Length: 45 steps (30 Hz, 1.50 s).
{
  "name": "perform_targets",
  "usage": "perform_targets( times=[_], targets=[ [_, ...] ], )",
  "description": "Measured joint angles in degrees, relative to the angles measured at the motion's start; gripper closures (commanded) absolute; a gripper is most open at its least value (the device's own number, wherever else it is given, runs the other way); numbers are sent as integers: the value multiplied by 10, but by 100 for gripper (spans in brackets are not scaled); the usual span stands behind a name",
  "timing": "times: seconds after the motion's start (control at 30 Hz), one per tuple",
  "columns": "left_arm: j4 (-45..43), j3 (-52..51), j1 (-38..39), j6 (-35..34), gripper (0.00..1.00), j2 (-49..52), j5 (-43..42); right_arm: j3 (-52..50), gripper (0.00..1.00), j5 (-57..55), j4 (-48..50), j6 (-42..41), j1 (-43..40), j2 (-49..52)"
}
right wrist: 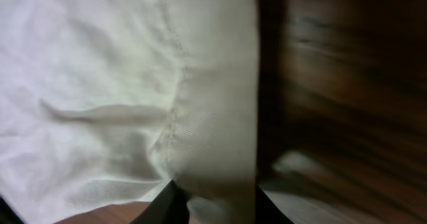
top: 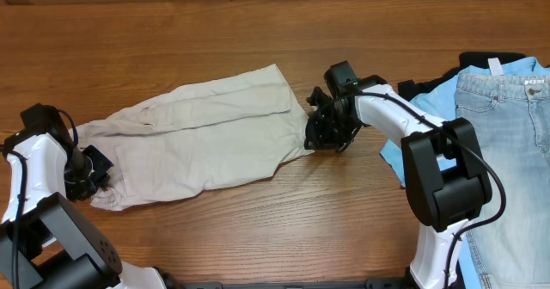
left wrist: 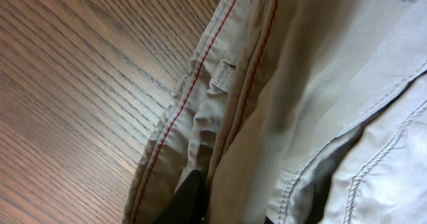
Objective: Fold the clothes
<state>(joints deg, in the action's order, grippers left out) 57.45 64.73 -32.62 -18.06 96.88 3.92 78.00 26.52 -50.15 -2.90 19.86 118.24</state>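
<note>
The khaki shorts lie stretched slantwise across the middle of the worktop, waistband near-left, leg hems far-right. The left gripper sits at the waistband, with one dark fingertip showing among bunched cloth; I cannot tell whether its jaws pinch anything. The right gripper is at the leg hem, which runs between narrowly set jaws, but the blurred wrist view does not show whether they clamp it. The main risk, as I judge it, is a shallow or one-sided hold: if either end slips during a lift, the shorts would sag, twist or fold crooked. A bite into only the top layer would pull the layers apart. To the right, jeans lie on a blue shirt close beside the right arm, which could snag or drag them.
</note>
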Motion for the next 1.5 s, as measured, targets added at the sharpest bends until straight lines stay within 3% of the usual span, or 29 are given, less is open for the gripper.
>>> perform_targets(
  times=[0.47,0.63,0.97,1.0,1.07,1.27,1.5],
  targets=[
    [0,0,0,0,85,0,0,-1,60,-14,-87,63,-3,0],
    [0,0,0,0,84,0,0,-1,73,-23,-92,69,-3,0],
    [-1,0,0,0,84,0,2,-2,74,-21,-33,66,20,0],
    [-1,0,0,0,84,0,2,-2,87,-21,-31,66,24,0],
    [-1,0,0,0,84,0,2,-2,96,-29,-27,60,32,0],
    [0,0,0,0,84,0,2,0,96,-64,-41,42,38,0],
    [3,0,0,0,85,0,2,30,96,-119,-154,12,6,0]
  ],
)
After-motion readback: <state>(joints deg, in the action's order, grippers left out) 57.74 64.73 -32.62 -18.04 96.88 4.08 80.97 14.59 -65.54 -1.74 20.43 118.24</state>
